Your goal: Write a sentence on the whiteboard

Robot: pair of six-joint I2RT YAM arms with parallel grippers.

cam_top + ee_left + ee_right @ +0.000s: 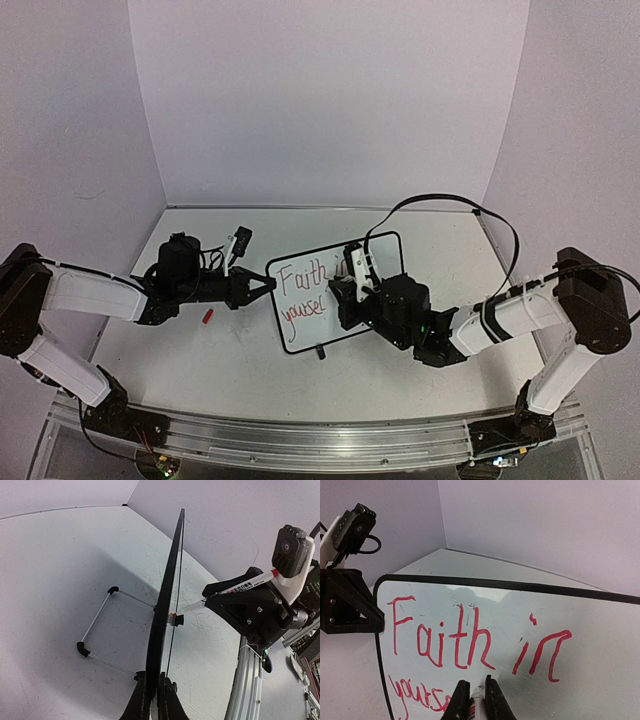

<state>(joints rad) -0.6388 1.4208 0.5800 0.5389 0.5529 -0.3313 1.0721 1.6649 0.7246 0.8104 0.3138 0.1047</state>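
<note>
The whiteboard (303,336) stands tilted at mid-table, with "Faith in" and below it "yoursel" written on it in red. My left gripper (268,287) is shut on the board's left edge; in the left wrist view the board (169,585) is seen edge-on between the jaws of that gripper (159,682). My right gripper (346,294) is shut on a red marker (241,585), whose tip touches the board's face. In the right wrist view the marker (475,706) sits between the jaws of the right gripper (475,685), under the "h" on the whiteboard (600,645).
A small red cap (209,315) lies on the table left of the board. The board's wire stand (95,630) with black feet sits behind it. A black cable (440,200) loops over the right arm. White walls close the back and sides.
</note>
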